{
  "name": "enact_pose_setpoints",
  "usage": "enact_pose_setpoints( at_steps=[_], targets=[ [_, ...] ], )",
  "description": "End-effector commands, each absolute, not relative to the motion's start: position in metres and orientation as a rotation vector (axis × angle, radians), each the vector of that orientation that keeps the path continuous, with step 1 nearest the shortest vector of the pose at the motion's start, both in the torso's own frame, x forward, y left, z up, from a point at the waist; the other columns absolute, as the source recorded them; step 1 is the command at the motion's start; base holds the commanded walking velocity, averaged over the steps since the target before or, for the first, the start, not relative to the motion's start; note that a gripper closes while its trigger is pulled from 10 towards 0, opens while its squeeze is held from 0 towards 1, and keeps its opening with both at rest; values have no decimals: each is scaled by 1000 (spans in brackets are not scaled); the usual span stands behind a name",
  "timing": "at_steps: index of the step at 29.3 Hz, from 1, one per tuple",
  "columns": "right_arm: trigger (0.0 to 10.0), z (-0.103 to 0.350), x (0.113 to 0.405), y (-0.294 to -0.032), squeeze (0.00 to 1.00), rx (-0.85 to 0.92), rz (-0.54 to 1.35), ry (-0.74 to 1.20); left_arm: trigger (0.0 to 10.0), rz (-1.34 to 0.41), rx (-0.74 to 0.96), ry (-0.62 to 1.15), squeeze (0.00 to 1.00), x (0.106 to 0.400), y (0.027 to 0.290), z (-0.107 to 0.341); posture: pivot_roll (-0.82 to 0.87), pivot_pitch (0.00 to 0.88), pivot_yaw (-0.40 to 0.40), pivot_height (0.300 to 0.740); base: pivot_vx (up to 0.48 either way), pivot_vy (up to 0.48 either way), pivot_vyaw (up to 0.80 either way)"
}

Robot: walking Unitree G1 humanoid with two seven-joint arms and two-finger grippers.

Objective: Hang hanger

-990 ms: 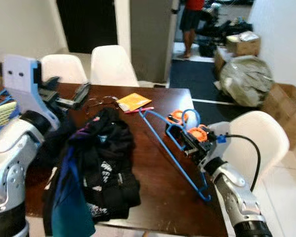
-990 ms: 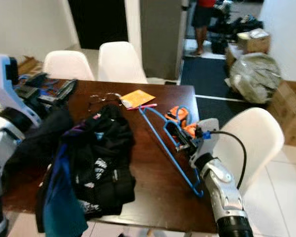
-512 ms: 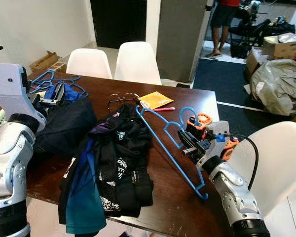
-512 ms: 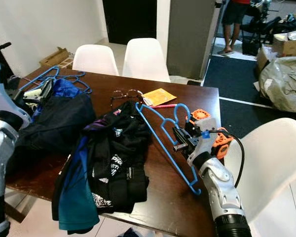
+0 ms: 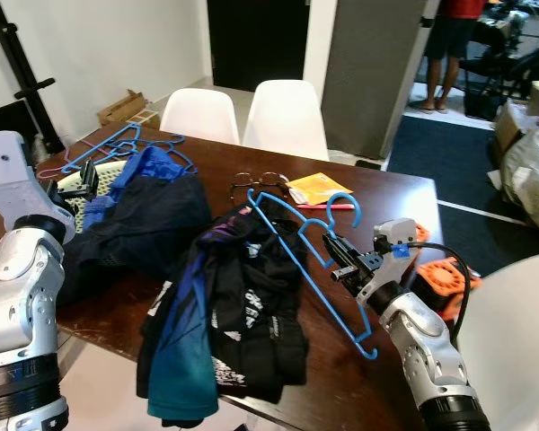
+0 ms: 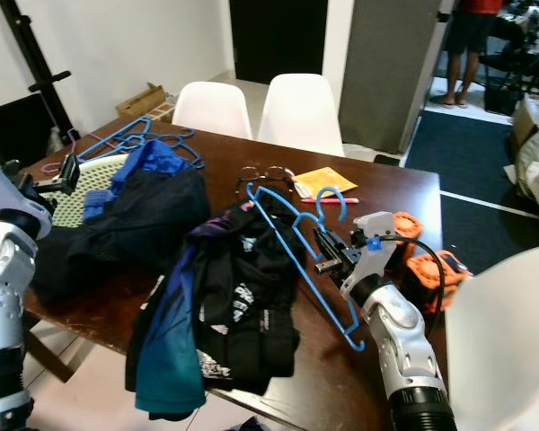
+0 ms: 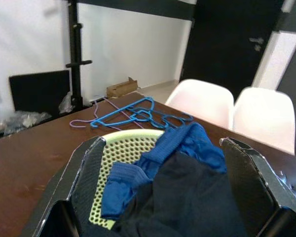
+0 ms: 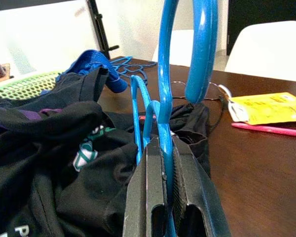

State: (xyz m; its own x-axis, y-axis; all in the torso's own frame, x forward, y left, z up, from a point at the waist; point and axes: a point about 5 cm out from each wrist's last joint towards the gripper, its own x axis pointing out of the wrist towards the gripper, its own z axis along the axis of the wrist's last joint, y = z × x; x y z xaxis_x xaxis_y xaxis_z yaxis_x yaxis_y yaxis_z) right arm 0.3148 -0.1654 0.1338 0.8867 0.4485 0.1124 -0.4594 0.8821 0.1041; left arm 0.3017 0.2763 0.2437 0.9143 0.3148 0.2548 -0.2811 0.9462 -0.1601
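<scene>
Glossy blue plastic hanger, matt black cloth heap, polished dark table — seemingly wood.

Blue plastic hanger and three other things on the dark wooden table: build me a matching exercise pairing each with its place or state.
1. blue plastic hanger
2. yellow packet
3. pale green mesh basket
4. black garment pile

a. under blue and dark clothes, at the table's left end
b. flat near the far edge, beside a pink pen
c. clamped in the right gripper
d. heaped mid-table, draping over the near edge

Pairs: 1-c, 2-b, 3-a, 4-d
</scene>
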Motion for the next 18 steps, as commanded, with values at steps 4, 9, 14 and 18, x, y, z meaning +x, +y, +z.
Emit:
enact_pose_setpoints(
  at_steps=[4,9,14,18],
  targets=[
    [10000,130,314,-168,0,123,476,-64,10000,290,-171,-252,0,308,269,233,44,0,-28,740,0,0,0],
    [10000,130,313,-167,0,122,493,-76,10000,263,-176,-232,0,312,261,226,35,0,-30,740,0,0,158],
    [10000,131,313,-167,0,120,496,-79,10000,222,-198,-220,0,315,250,222,34,0,-25,740,0,0,784],
    [10000,131,313,-164,0,127,497,-89,10000,157,-134,-194,0,318,233,214,46,0,-16,740,0,0,781]
  ],
)
